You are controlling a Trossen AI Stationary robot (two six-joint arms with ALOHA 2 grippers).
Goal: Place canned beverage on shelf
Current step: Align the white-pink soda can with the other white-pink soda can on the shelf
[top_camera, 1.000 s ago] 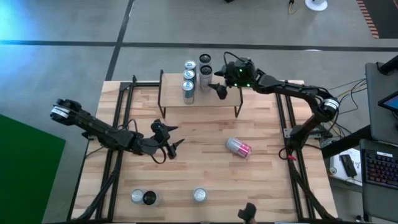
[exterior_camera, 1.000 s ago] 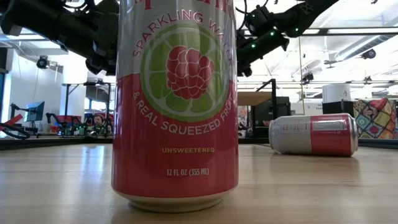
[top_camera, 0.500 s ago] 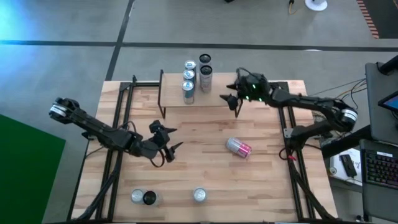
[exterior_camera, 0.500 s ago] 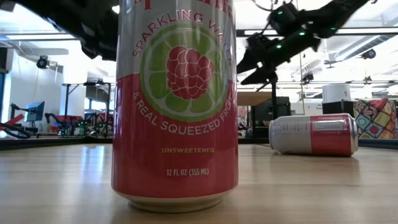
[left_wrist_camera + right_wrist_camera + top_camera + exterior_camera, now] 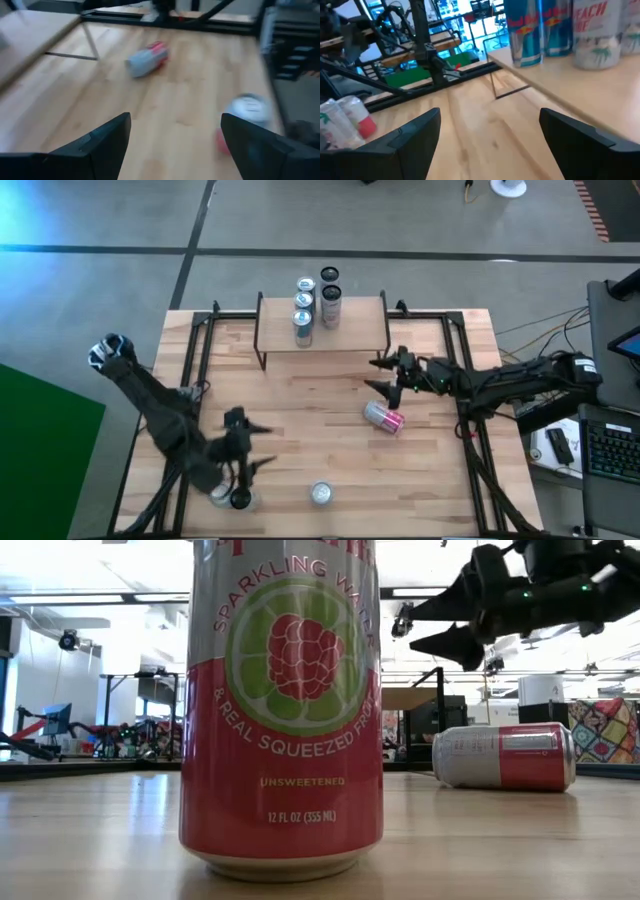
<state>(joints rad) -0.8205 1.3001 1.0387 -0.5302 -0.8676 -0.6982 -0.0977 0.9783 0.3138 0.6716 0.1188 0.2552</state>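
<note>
The shelf (image 5: pixel 345 332), a light wood plank on thin black legs, stands at the table's far middle with several upright cans (image 5: pixel 303 302) on its left half. A pink and silver can (image 5: pixel 383 416) lies on its side on the table right of centre; it also shows in the low view (image 5: pixel 503 756) and the left wrist view (image 5: pixel 146 58). My right gripper (image 5: pixel 376 375) is open and empty, above the table between the shelf and the lying can. My left gripper (image 5: pixel 262 447) is open and empty over the near left of the table.
Two cans (image 5: pixel 230 498) stand at the near left edge and one can (image 5: pixel 320 494) stands at the near middle; this one fills the low view (image 5: pixel 282 710). Black rails (image 5: pixel 195 370) run along both table sides. Bare wood lies in the table's middle.
My right gripper has left the shelf's right end and gone toward the near edge, stopping just far of the lying can, still open. My left gripper has gone toward the near edge, closer to the cans at the near left, still open. No can has moved.
</note>
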